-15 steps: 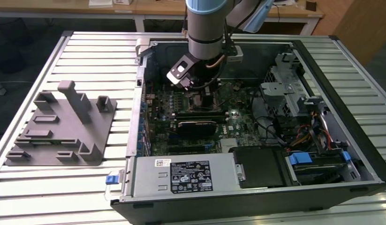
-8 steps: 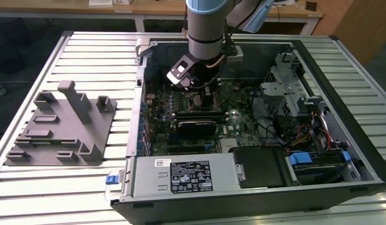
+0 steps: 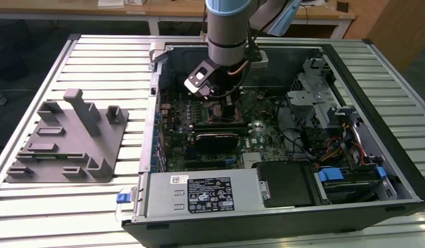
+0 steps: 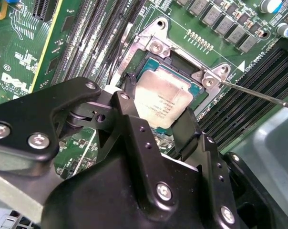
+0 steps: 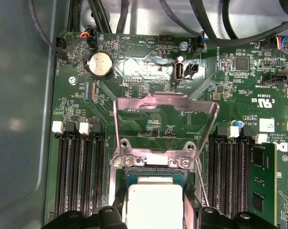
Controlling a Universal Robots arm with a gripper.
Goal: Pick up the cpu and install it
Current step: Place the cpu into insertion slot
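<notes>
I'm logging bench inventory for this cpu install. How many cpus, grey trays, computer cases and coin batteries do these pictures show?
cpu: 1
grey tray: 1
computer case: 1
coin battery: 1
Total: 4

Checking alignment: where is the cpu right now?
In both wrist views, the cpu is held by the gripper at the open socket, between the memory slot banks.
</notes>
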